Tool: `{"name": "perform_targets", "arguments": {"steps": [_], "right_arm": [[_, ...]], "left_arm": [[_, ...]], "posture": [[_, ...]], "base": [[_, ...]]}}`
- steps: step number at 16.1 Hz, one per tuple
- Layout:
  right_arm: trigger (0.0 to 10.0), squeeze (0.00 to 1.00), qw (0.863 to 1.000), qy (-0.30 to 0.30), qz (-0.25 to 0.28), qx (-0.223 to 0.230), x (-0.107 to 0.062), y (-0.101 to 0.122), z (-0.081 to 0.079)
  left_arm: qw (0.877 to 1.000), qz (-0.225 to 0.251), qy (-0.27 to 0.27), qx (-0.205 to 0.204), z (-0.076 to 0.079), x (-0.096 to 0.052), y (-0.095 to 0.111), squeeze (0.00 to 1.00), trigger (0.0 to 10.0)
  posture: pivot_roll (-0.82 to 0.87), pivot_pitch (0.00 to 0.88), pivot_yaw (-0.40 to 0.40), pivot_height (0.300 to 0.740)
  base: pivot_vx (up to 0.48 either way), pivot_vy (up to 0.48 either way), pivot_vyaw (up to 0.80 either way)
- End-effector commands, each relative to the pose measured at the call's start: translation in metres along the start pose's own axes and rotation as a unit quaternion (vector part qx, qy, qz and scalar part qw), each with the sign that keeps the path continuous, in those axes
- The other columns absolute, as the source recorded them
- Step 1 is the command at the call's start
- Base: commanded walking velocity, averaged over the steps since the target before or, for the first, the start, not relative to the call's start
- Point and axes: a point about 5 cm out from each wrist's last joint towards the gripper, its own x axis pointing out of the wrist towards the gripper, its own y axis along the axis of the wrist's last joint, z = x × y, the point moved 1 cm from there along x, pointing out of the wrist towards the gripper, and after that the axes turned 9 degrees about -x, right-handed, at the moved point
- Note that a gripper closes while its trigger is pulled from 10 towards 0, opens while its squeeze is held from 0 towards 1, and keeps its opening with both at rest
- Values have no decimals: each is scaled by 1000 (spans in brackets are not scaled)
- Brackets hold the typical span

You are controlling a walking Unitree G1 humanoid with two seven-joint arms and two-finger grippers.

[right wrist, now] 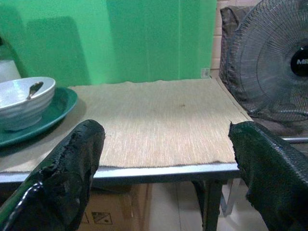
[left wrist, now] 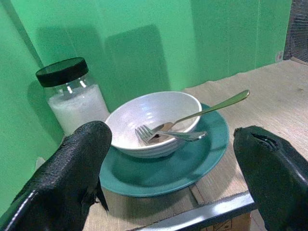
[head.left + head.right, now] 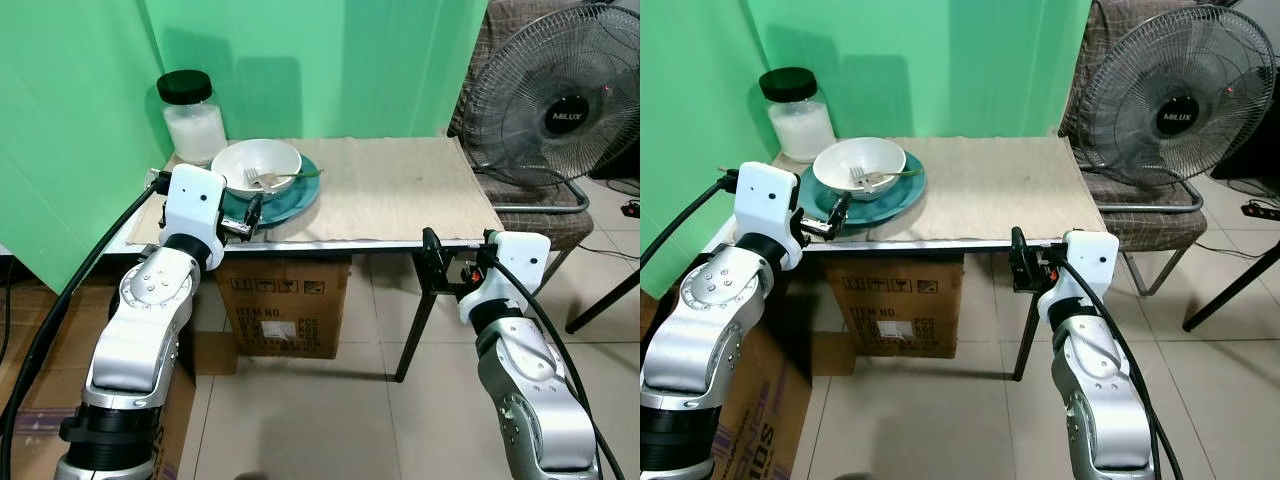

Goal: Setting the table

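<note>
A white bowl (image 3: 256, 165) holding a fork (image 2: 166, 134) and spoon (image 2: 211, 107) sits on a teal plate (image 3: 290, 203); the left gripper (image 2: 173, 168) and right gripper (image 1: 166, 159) hover at the table edge (image 3: 330, 243), fingers spread wide, empty.

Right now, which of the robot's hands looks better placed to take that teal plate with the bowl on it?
Probably the left. Its left hand is open at the teal plate's near rim, with the bowl just beyond. The right hand sits at the table's near edge, off to the right.

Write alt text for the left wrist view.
A white bowl holding a fork and spoon sits on a teal plate on the table, framed by the open left gripper. A black-lidded jar stands behind.
</note>
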Motion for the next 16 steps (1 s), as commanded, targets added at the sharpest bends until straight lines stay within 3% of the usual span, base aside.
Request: {"name": "perform_targets", "arguments": {"steps": [1,8,16], "right_arm": [[10000,0,1000,1,1,3,4,1,1],[10000,0,1000,-6,12,7,7,5,4],[10000,0,999,-14,33,10,12,14,10]], "left_arm": [[1000,5,5,-3,-1,2,4,0,10000],[1000,8,1,-2,-1,3,6,0,10000],[1000,8,-7,-2,3,4,6,0,10000]], "posture": [[114,0,-4,740],[110,0,0,740],[108,0,-5,740]], "base": [[262,0,0],[281,0,757],[277,0,0]]}}
